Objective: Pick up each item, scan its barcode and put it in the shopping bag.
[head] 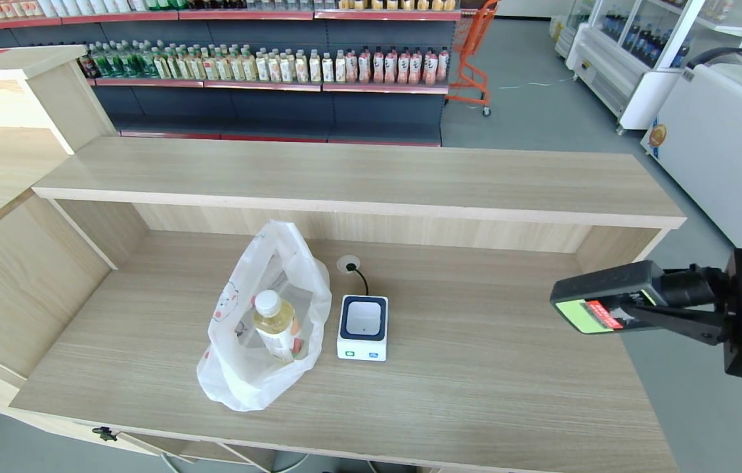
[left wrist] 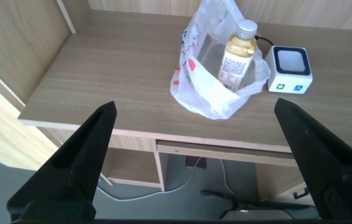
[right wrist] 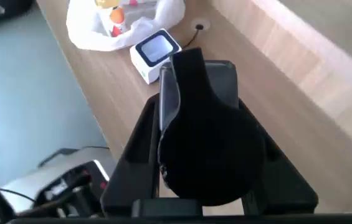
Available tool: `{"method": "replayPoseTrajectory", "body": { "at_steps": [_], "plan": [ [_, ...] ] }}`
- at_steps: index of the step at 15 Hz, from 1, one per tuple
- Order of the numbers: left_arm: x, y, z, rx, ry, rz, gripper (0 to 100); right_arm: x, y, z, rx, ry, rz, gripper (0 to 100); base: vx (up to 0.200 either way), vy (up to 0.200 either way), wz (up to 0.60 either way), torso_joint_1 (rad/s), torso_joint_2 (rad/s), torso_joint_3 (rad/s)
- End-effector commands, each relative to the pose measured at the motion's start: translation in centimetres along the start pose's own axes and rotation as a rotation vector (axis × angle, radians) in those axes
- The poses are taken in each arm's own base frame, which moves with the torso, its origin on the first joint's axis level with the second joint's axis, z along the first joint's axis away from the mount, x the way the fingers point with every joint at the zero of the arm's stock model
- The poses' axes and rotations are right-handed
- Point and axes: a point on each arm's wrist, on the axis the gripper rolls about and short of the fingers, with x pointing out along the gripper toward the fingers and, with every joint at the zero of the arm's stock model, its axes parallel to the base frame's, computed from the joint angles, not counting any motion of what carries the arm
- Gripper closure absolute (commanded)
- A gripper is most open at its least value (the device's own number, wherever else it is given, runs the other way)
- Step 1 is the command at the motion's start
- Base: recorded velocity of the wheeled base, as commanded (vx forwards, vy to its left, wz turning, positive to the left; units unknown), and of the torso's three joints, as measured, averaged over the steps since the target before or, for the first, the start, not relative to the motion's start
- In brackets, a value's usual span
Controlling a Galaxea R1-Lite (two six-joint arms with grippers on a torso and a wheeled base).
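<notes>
**One packet held, scanner well off to its left**

One item is in the air. The right gripper (head: 640, 305) is raised near the right end of the light wood-grain surface (head: 489, 368). Its jaws are clamped on a flat dark packet (head: 584, 295) with a green and red label, gripping the end nearer the wrist. The packet's long axis runs roughly level, and its free end points toward the robot's left.

In that direction, well apart and lower, sits the small white box scanner (head: 362, 326), its dark-framed window facing up. Just beside it, further left, stands the white plastic shopping bag (head: 240, 378) with its mouth open. A clear bottle (head: 274, 325) of yellow drink with a white cap is upright inside.

The left gripper (left wrist: 194, 109) hangs off the near edge of the surface on the bag's side, its jaws spread wide with nothing between them.

The coming move looks to belong to the right arm: carry the packet leftward and down until it is over the window. I cannot tell which face carries the barcode, so the packet may need turning first.
</notes>
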Motion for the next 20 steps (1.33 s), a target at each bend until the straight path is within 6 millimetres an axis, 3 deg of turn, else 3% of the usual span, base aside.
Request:
{"method": "replayPoseTrajectory", "body": {
  "at_steps": [1,2,3,5,9,18,20],
  "plan": [
    [0.0,0.0,0.0,-0.001,-0.001,0.000,0,2.0,-0.4,0.6,0.558,0.100,-0.216,100,0.000,0.000,0.00,0.000,0.00,0.000],
    [0.0,0.0,0.0,-0.001,-0.001,0.000,0,3.4,-0.1,0.2,0.772,0.121,-0.253,100,0.000,0.000,0.00,0.000,0.00,0.000],
    [0.0,0.0,0.0,-0.001,-0.001,0.000,0,4.1,0.2,-0.3,0.876,0.138,-0.249,100,0.000,0.000,0.00,0.000,0.00,0.000],
    [0.0,0.0,0.0,-0.001,-0.001,0.000,0,6.0,1.2,-1.3,0.948,0.196,-0.188,100,0.000,0.000,0.00,0.000,0.00,0.000],
    [0.0,0.0,0.0,-0.001,-0.001,0.001,0,9.4,2.2,-0.9,1.132,0.158,-0.099,100,0.000,0.000,0.00,0.000,0.00,0.000],
    [0.0,0.0,0.0,0.001,-0.001,0.000,0,8.8,2.7,-0.8,1.133,0.160,-0.097,100,0.000,0.000,0.00,0.000,0.00,0.000],
    [0.0,0.0,0.0,0.004,0.001,0.000,0,8.7,2.6,-0.9,1.136,0.160,-0.100,100,0.000,0.200,0.00,-0.002,0.00,0.007]
  ]
}}
